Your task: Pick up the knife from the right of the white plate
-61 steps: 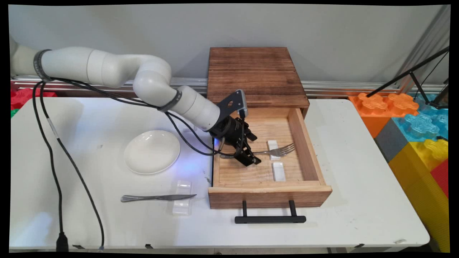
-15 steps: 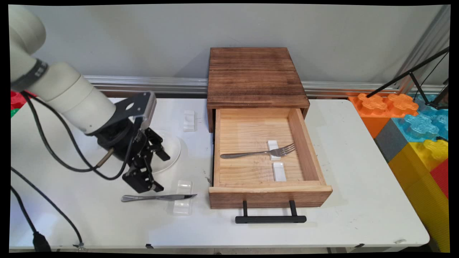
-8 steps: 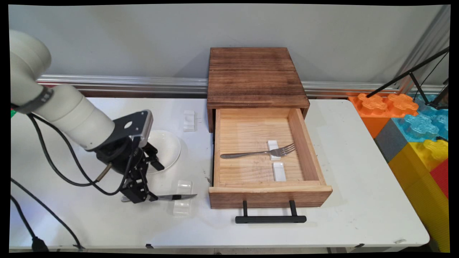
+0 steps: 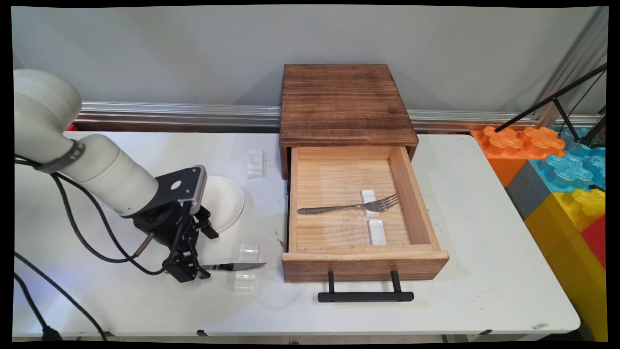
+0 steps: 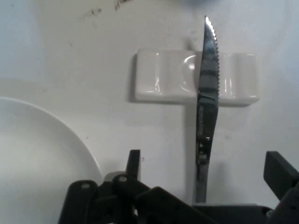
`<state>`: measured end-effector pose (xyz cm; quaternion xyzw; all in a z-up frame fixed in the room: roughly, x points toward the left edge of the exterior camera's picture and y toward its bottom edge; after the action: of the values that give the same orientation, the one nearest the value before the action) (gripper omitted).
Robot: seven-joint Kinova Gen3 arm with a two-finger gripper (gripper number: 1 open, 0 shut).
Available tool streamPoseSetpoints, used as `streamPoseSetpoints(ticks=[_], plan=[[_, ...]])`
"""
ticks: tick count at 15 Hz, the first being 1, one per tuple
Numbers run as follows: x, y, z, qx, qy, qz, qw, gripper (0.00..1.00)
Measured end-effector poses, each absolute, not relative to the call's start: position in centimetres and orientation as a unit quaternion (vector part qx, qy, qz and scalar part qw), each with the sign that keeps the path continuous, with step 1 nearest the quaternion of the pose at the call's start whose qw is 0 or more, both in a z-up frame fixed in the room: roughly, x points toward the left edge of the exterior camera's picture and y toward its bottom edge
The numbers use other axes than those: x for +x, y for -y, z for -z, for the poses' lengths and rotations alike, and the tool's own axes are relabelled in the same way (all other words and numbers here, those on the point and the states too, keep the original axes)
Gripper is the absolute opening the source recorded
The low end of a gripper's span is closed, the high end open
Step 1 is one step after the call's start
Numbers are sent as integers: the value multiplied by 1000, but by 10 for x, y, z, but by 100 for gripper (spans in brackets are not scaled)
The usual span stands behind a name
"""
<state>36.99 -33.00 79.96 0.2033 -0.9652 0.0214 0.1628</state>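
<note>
Knife handle betw. open gripper fingers; drawer holds fork, 2 rests.

Knife on rest, left of drawer. Plate behind knife. Second rest behind plate. Fork in drawer, on rest; another rest before it.

- Main view: fixed, high at the near side, facing the wall across the white table.
- Hand view: close, looking down.
- Shared: serrated steel knife.
</note>
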Motion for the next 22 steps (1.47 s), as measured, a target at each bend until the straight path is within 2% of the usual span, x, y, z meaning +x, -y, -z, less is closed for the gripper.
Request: streamPoseSetpoints(ticks=[21, 22], plan=[[377, 327, -768, 195, 969, -17, 150, 100], [377, 327, -767, 192, 970, -17, 150, 0]])
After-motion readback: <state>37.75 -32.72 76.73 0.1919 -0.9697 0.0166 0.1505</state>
